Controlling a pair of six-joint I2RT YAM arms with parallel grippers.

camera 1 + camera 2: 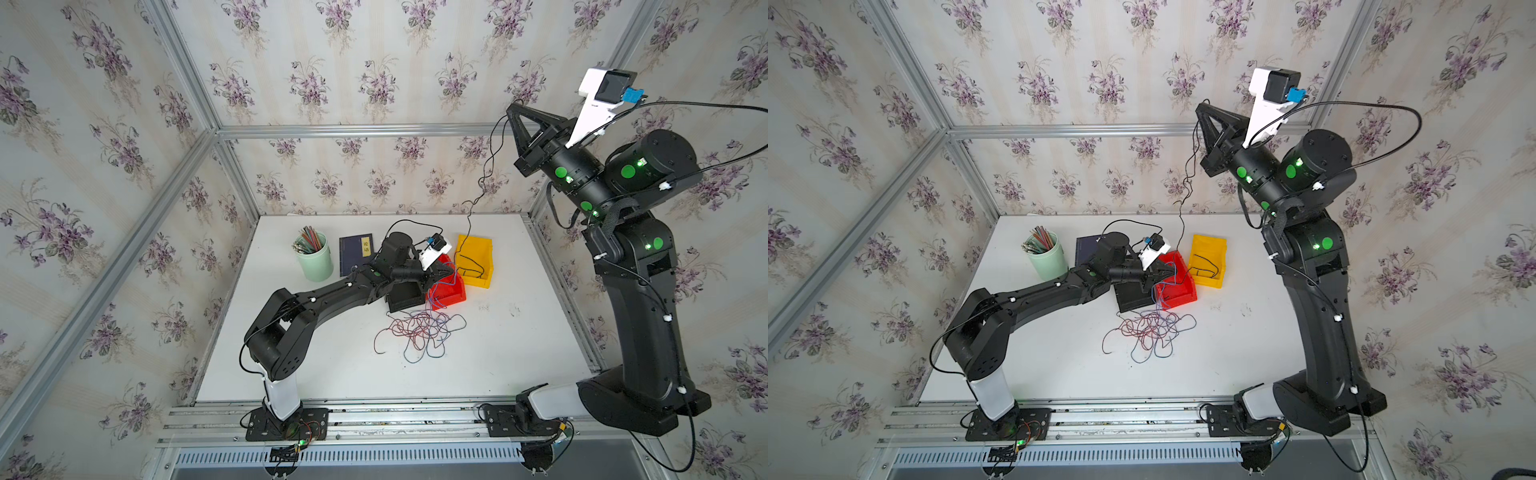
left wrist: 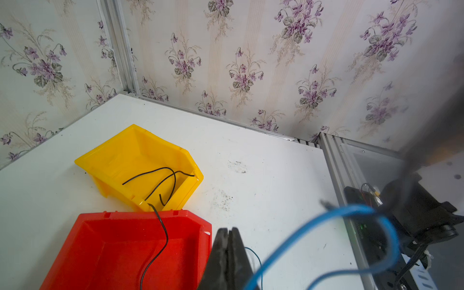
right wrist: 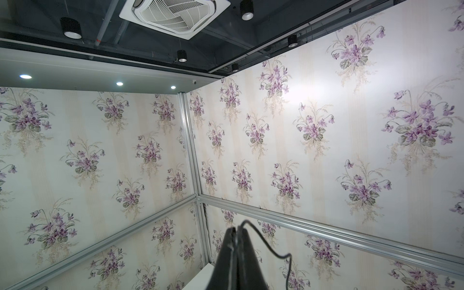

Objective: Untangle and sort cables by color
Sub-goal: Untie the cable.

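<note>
Where the black cable [image 1: 484, 174] hangs in a long kinked line, its upper end is clamped in the right pincer [image 1: 512, 109], which is raised high above the worktop [image 1: 519, 353], and its lower end lies looped in the yellow bin [image 1: 488, 249]. The step in hand appears to be depositing this strand. The next move calls for lowering it over the yellow bin before release, so that no length spills into the adjoining red bin [image 1: 455, 293]. The left pincer [image 1: 436, 276], jaws pressed together over the red bin, appears to pinch a blue strand [image 1: 434, 297] rising from the heap [image 1: 419, 332] of mainly red and blue cables, tangled on the worktop near the bins.
</note>
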